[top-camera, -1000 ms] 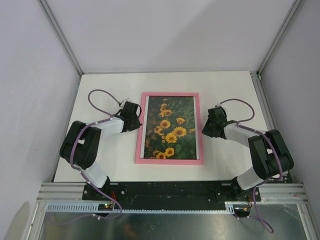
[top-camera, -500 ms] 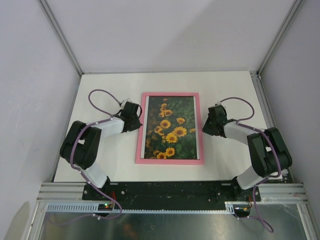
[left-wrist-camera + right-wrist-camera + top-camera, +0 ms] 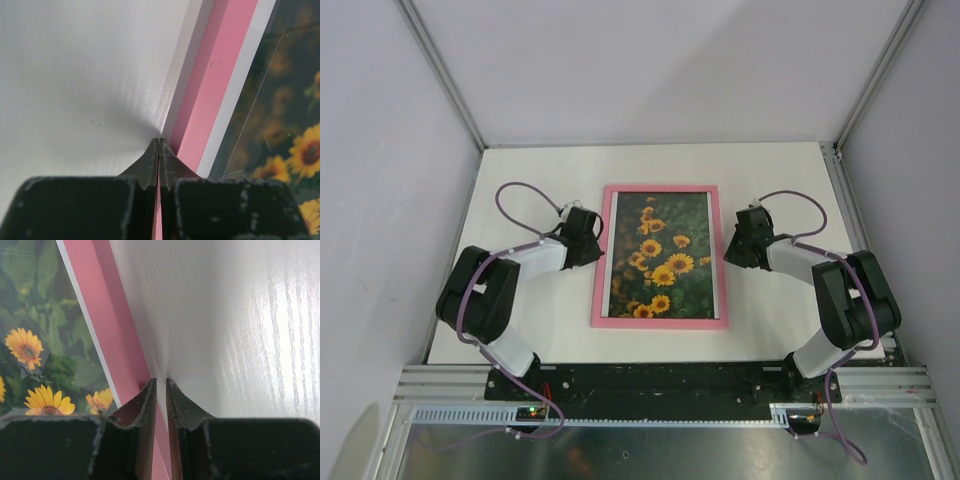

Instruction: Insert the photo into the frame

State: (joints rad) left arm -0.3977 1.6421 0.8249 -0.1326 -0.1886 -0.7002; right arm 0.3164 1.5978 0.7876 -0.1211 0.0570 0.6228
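frame: pink, thin rails, portrait rectangle. Lies flat, centre of the top view, long sides running top to bottom, bottom edge slightly wider-looking than the top. All four rails visible.

photo: yellow sunflowers on dark green foliage. Sits flat inside the frame opening, same orientation, thin white strip between print and pink rail. Surface glossy, faint reflections in the wrist views. Flowers cluster from centre toward the print's lower left.

Pink frame; photo of yellow sunflowers on dark green leaves; white, faintly grained desk.
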